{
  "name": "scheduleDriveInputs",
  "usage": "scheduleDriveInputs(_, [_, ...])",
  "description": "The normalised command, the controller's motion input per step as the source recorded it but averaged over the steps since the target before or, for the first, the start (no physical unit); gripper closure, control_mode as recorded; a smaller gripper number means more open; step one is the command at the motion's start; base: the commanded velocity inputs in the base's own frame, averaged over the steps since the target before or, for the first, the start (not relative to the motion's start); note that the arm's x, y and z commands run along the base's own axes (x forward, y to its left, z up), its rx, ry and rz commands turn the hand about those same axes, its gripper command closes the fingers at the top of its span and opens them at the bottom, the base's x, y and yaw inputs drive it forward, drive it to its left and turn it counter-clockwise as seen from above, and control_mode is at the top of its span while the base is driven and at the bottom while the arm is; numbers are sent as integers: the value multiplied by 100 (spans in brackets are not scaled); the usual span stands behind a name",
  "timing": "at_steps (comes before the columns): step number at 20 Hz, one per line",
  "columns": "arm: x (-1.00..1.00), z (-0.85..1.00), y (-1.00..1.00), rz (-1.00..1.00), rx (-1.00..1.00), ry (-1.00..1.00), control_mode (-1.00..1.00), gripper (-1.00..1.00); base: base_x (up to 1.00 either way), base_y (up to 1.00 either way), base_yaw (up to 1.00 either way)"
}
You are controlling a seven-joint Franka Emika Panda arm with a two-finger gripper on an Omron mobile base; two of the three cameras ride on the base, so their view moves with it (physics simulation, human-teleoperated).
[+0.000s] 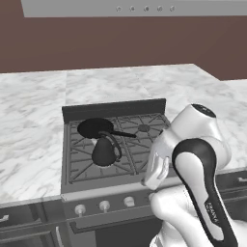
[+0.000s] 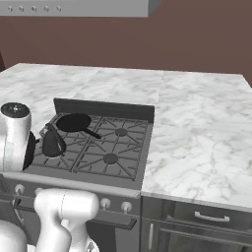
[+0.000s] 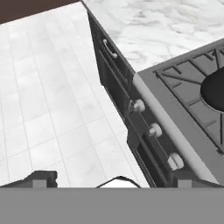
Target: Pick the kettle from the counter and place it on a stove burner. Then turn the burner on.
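My kettle (image 1: 104,150) stands upright on the stove's front-left grate, over the stove burner (image 1: 99,159) there, its thin loop handle arching toward three o'clock in the left base view. From the right base view the kettle (image 2: 51,142) sits at the near-left corner of the cooktop, just right of my own white arm. Just beyond it, at about twelve o'clock, lies the frying pan (image 1: 96,127) on the rear-left burner, its straight handle reaching toward four o'clock across the grates; kettle and pan look very close, though I cannot tell whether they touch. The counter (image 1: 29,120) spreads white and grey-veined on both sides of the stove and behind it, and the wide stretch at three o'clock in the right base view is counter (image 2: 197,128) too. Along the stove's front panel runs a row of silver knobs (image 1: 104,206). My hand camera looks down past the stove's front edge: three knobs (image 3: 154,130) run diagonally from eleven to five o'clock, pale floor tiles (image 3: 39,105) spread at nine o'clock, and a dark rounded shape, likely the kettle (image 3: 215,89), sits at the three o'clock edge. My gripper (image 3: 109,180) shows just the dark fingertips (image 3: 41,178) at the bottom, set well apart, holding nothing.
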Motion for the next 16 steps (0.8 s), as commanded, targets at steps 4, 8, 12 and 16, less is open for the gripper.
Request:
scheduleDriveInputs(4, [-100,-34,19,-20,0,-12,-100,-100,0,0,0])
scheduleDriveInputs(8, [-86,-65,6,-18,8,-19,-100,-100,0,0,0])
scheduleDriveInputs(12, [-4,0,0,-3,3,0,-100,-100,0,0,0])
scheduleDriveInputs(16, [-13,-18,7,1,-3,1,-100,-100,0,0,0])
